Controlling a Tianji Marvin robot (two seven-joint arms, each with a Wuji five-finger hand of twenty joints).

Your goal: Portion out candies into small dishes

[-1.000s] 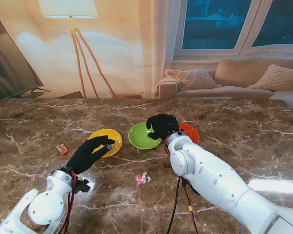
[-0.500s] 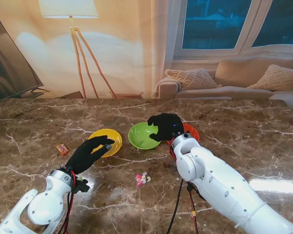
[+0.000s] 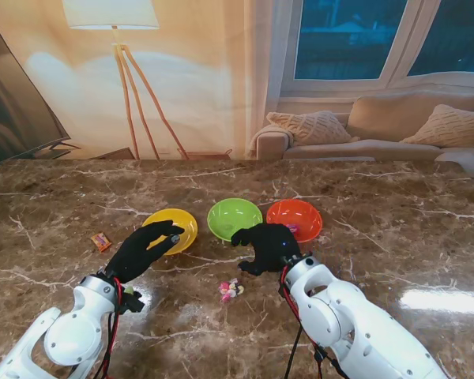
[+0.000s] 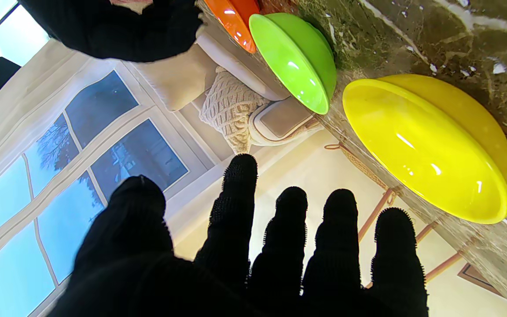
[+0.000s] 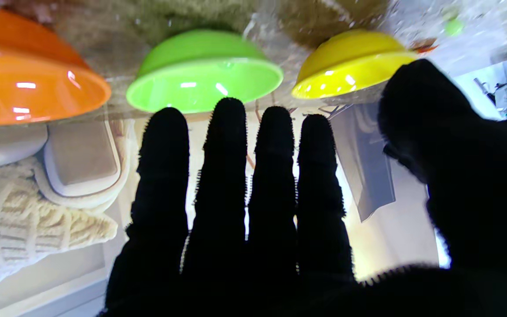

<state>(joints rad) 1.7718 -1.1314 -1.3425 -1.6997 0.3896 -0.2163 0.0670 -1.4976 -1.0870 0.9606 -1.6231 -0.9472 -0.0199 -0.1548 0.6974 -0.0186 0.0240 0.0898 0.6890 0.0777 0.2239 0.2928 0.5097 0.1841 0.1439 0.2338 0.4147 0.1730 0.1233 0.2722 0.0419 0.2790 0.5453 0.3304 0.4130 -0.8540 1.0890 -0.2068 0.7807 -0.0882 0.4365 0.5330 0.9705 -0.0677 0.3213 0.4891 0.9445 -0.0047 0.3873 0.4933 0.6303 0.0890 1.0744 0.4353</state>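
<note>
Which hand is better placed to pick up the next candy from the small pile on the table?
Probably the right hand. It is open, holds nothing, and hangs just beyond the candies. The left hand sits farther off, fingertips at the yellow dish.

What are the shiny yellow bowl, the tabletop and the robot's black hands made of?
The round yellow bowl looks like glossy plastic or glazed ceramic, going by its bright glints. The brown tabletop looks like polished marble, or a marble-look finish: it has white veins and reflections. The left hand and right hand seem to wear knitted black fabric gloves with tiny nubs on the fingers.
</note>
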